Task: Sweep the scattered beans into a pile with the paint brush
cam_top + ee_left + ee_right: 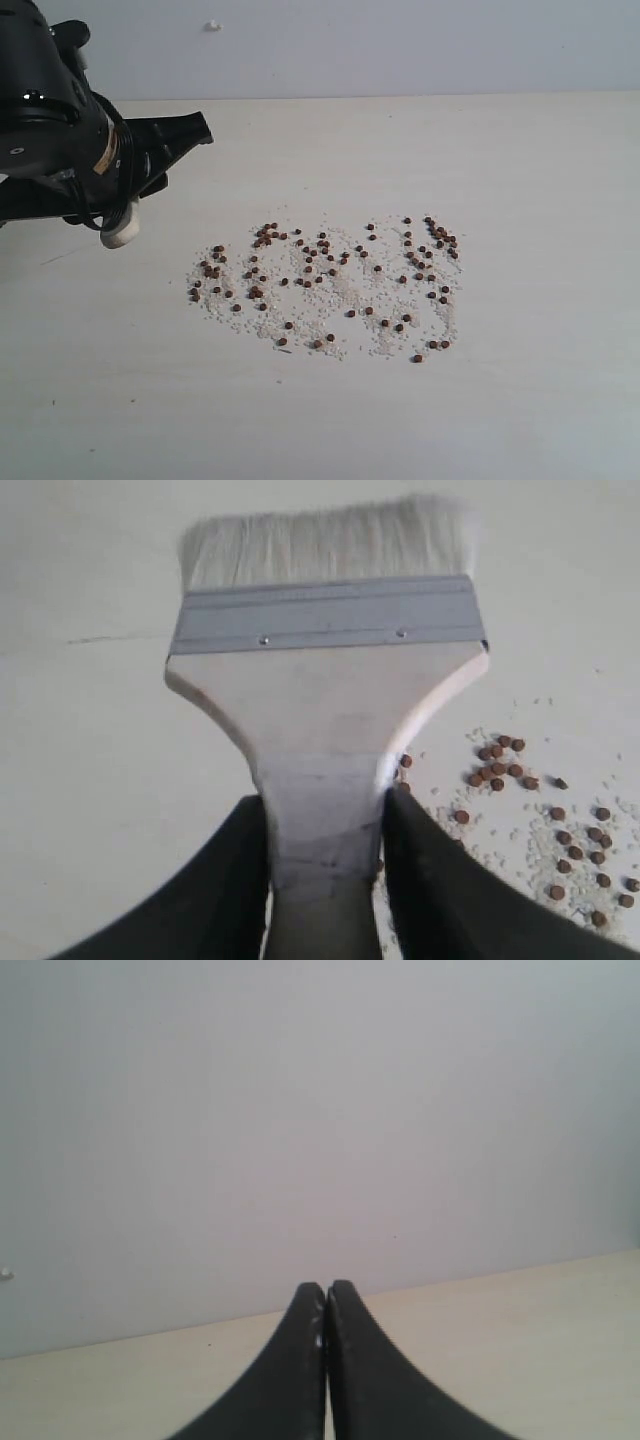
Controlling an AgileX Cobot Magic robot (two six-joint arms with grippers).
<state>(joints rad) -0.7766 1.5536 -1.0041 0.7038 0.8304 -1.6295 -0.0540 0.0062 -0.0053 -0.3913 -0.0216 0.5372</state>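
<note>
The left gripper [325, 825] clamps its fingers [225, 885] on the paint brush [325, 700] by the handle, bristles leading, ready to sweep. It sits left of the beans [330, 280], which lie scattered across the middle of the table [520, 420], unpiled. The right gripper [327, 1295] is closed, empty, idle.

Lighting is bright, even and diffuse in all views. Shadows on the desk [520, 420] are faint and soft-edged. No glare appears. The beans [322, 244] render sharply in the exterior view. In the left wrist view the paint brush [325, 700] bristles approach overexposure; the handle is in focus.
</note>
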